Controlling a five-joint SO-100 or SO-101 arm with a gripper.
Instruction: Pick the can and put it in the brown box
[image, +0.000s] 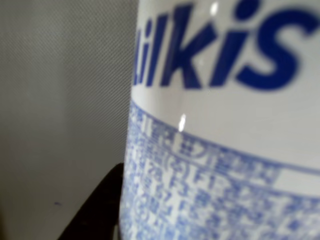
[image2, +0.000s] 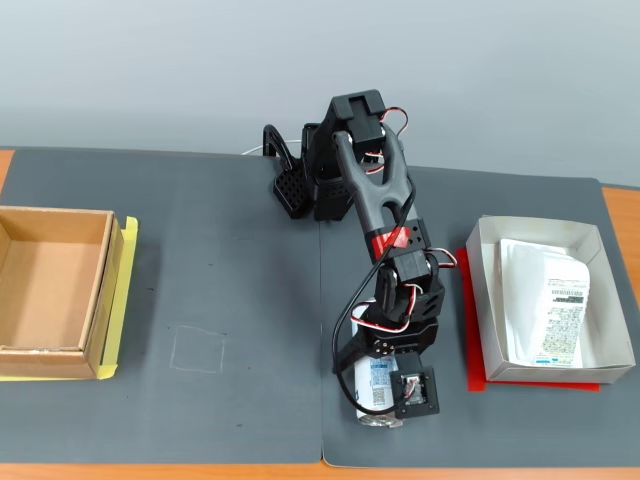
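Observation:
The can (image: 225, 125) fills most of the wrist view, white with blue lettering and small light-blue print. In the fixed view the can (image2: 376, 392) sits on the dark mat at the front, right of centre. My gripper (image2: 368, 382) reaches down over it with the jaws around it. One black finger (image: 100, 210) is just beside the can's left side in the wrist view; the other finger is hidden. The brown box (image2: 100, 290) stands empty at the far left, far from the gripper.
A white-grey paper box (image2: 482, 300) holding a flat white printed pouch (image2: 550, 300) stands on a red sheet just right of the arm. Yellow paper (image2: 128, 290) lies under the brown box. The arm's base (image2: 320, 185) stands at the back centre.

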